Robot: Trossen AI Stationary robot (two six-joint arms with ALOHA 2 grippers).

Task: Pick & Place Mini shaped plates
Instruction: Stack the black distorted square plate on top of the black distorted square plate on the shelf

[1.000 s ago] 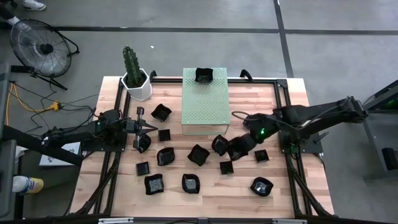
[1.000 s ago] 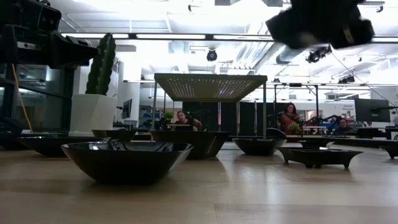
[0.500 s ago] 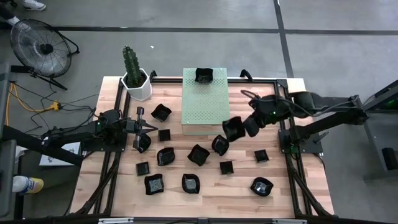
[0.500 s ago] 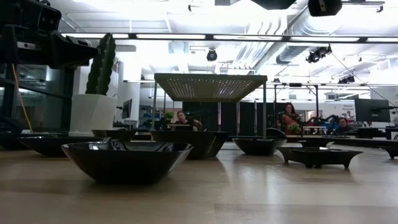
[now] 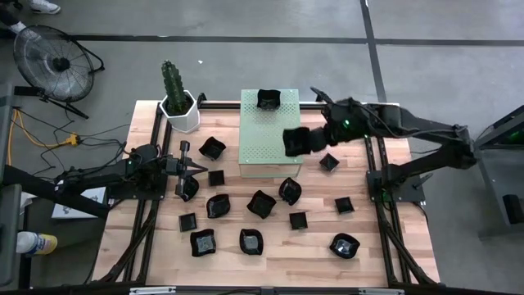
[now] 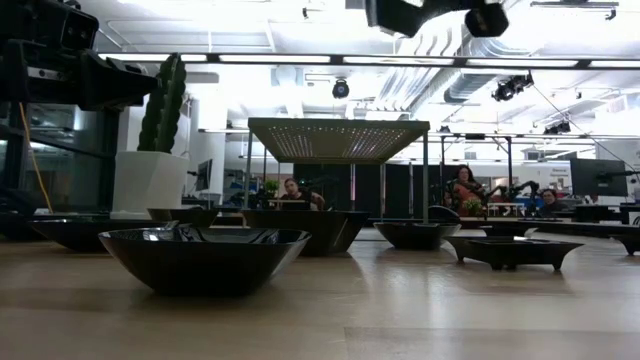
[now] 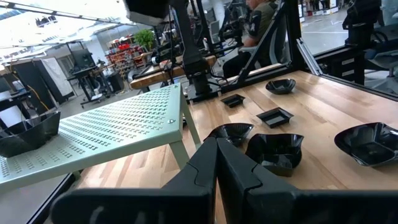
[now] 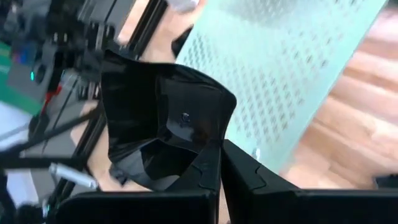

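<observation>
My right pincer (image 5: 315, 139) is clamped on a black mini plate (image 5: 295, 139), carrying it over the right edge of the green perforated block (image 5: 266, 143), centre of the high view. Next I judge: lower and release beside the plate already there (image 5: 268, 99). My left pincer (image 5: 190, 168) waits closed at left.

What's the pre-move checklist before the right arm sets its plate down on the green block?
1. Right gripper shut on the carried plate: ok.
2. Carried plate over the green perforated block: ok, above its right edge.
3. Landing spot free: ok; only one plate sits at the block's far edge.
4. Carried plate level: not ok, held tilted.
5. Left gripper shut and away at table left: ok.
</observation>
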